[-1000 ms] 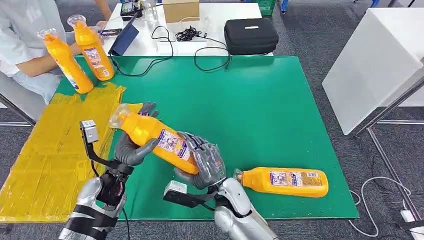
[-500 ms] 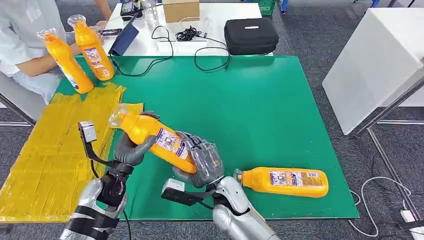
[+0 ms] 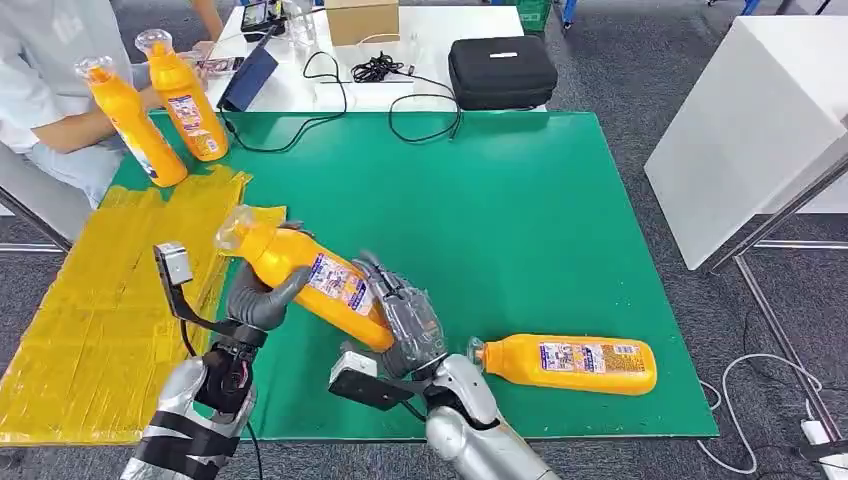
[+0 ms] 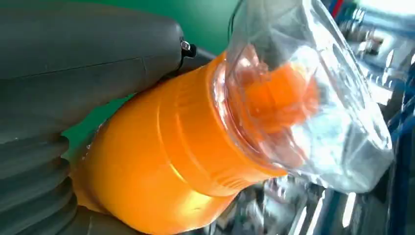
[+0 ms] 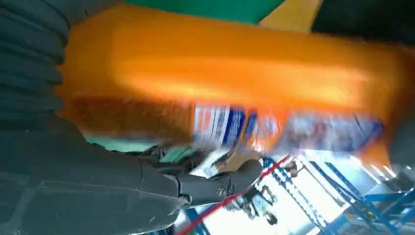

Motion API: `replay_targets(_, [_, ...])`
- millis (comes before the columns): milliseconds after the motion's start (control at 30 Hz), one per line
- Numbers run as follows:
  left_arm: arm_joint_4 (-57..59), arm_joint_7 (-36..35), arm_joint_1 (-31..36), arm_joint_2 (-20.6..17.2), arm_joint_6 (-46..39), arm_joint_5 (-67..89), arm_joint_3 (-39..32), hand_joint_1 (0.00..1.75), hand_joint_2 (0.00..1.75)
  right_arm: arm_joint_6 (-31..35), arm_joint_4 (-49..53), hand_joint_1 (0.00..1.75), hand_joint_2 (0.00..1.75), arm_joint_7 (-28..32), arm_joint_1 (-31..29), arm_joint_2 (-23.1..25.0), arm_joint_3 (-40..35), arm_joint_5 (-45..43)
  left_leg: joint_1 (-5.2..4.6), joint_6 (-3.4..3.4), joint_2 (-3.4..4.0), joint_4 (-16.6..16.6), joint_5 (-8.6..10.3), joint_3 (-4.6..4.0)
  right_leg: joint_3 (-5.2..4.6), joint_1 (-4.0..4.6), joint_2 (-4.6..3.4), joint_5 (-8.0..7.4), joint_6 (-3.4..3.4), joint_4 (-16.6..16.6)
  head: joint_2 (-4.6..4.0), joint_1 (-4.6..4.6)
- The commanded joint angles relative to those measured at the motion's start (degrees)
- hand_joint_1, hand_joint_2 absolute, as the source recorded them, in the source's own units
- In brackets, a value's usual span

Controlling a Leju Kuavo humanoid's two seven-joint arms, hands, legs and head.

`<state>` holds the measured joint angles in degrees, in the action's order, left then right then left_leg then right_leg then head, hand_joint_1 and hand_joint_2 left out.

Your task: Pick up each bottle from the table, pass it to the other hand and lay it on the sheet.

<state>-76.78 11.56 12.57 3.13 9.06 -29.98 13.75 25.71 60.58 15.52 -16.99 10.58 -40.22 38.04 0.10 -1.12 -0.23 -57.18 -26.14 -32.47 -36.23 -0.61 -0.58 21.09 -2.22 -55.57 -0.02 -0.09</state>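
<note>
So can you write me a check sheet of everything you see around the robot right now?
Surface: green table mat, with a yellow sheet on its left part.
Job's things: one orange bottle held tilted above the mat; a second bottle lying on its side near the front edge; two upright bottles at the far left corner.
Clutter: black case and cardboard box on the white table behind.
Robot hands: left robot hand grips the held bottle near its neck; right robot hand is open at its base.
Cables: black cables trail onto the mat.
Surroundings: a seated person at far left; grey floor.
</note>
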Motion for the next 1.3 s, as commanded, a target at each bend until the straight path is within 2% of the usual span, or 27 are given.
replay_targets(33, [-1.35,4.25,0.52,-0.92,-11.79,14.06,-2.7,1.75,1.75,-1.9,20.45,0.0,1.75,0.81,5.41,-7.73,7.61,-7.23,0.02,0.01,-0.19,-0.02,-0.04,0.06,0.13,0.03,0.23,0.1,0.02,0.0,0.0,0.02])
replay_targets(167, [-1.35,4.25,0.52,-0.92,-11.79,14.06,-2.7,1.75,1.75,-1.9,20.45,0.0,1.75,0.81,5.41,-7.73,7.61,-7.23,0.0,0.01,-0.07,0.01,-0.04,0.09,0.13,0.0,0.11,0.06,0.02,0.02,0.0,0.0])
replay_targets(333, [-1.26,6.77,2.71,-1.49,-21.31,26.53,-3.43,1.75,1.75,1.7,26.99,0.0,1.75,1.95,9.4,-7.96,13.37,-8.46,0.05,0.07,-0.24,-0.04,-0.1,0.19,0.27,0.07,0.3,0.16,0.08,-0.02,0.0,0.02])
replay_targets(467, [-3.7,6.9,4.52,-2.38,-36.1,53.59,-3.41,1.75,1.75,0.54,33.28,0.0,1.75,2.65,13.06,-7.73,17.62,-7.69,0.07,0.06,-0.25,-0.1,-0.13,0.17,0.25,0.09,0.3,0.19,0.07,-0.06,0.0,0.0])
replay_targets(500, [-4.55,5.7,4.7,-2.37,-37.51,58.64,-3.53,1.75,1.75,-0.05,34.09,0.0,1.75,2.68,13.31,-7.5,18.16,-7.51,0.03,0.03,-0.2,-0.07,-0.06,0.03,0.09,0.05,0.24,0.11,0.04,-0.04,0.0,0.0])
replay_targets(667, [-1.7,-8.25,7.52,-6.28,-44.06,106.71,-1.56,1.75,1.75,-1.72,34.98,0.0,1.75,2.73,12.74,-6.63,18.68,-6.43,0.04,0.05,-0.04,-0.05,-0.11,0.18,0.2,0.06,0.09,0.1,0.07,-0.03,0.0,0.02])
replay_targets(767, [4.5,-13.14,9.96,-7.51,-43.12,119.7,1.13,1.75,1.75,-2.75,33.85,0.0,1.75,2.54,11.54,-6.8,18.07,-6.43,0.05,0.08,-0.03,-0.02,-0.12,0.33,0.34,0.07,0.11,0.12,0.1,-0.01,0.0,0.0])
replay_targets(800, [7.36,-17.94,12.23,-11.11,-41.98,119.98,6.2,1.75,1.75,-2.86,33.6,0.0,1.75,2.52,11.3,-6.76,18.01,-6.41,0.0,0.05,-0.09,0.02,-0.03,0.17,0.18,0.02,0.14,0.05,0.05,0.02,0.0,0.0])
replay_targets(833, [11.14,-21.93,14.55,-12.92,-40.23,119.98,11.39,1.75,1.75,-3.1,33.48,0.0,1.75,2.54,11.07,-6.72,17.86,-6.31,0.03,0.09,-0.21,0.02,-0.03,0.27,0.31,0.05,0.28,0.1,0.1,0.0,0.0,0.0])
replay_targets(900, [18.46,-21.42,17.15,-12.19,-39.36,119.98,12.42,1.75,1.75,-3.25,33.41,0.0,1.75,2.43,10.85,-6.73,17.66,-5.78,0.04,0.09,-0.29,0.02,-0.02,0.29,0.35,0.06,0.35,0.12,0.09,0.01,0.0,0.02])
replay_targets(1000, [25.15,-19.76,18.2,-9.61,-37.93,119.8,9.31,1.75,1.75,-3.84,33.31,0.0,1.75,1.69,10.91,-6.73,17.58,-5.0,0.0,0.06,-0.09,0.06,-0.01,0.31,0.3,0.02,0.15,0.05,0.06,0.05,0.0,0.0])
replay_targets(1133, [25.93,-19.45,18.03,-9.6,-38.18,119.87,9.07,1.75,1.75,-3.88,33.18,0.0,1.75,1.68,10.97,-6.75,17.57,-4.97,0.05,0.08,0.0,0.0,-0.09,0.34,0.34,0.06,0.06,0.1,0.05,0.0,0.0,0.0])
replay_targets(1233, [30.86,-17.19,17.93,-7.74,-35.6,117.52,5.79,1.75,1.75,-4.74,32.54,0.0,1.75,1.08,10.95,-6.87,17.53,-4.45,0.03,0.07,-0.02,0.03,-0.06,0.33,0.32,0.04,0.08,0.09,0.04,0.01,0.0,0.0])
replay_targets(1300, [31.17,-17.04,17.66,-7.78,-36.15,117.47,5.71,1.75,1.75,-4.72,32.41,0.0,1.75,1.08,10.96,-6.85,17.55,-4.45,0.02,0.08,0.01,0.06,-0.07,0.42,0.4,0.03,0.06,0.11,0.05,0.03,0.0,0.02])
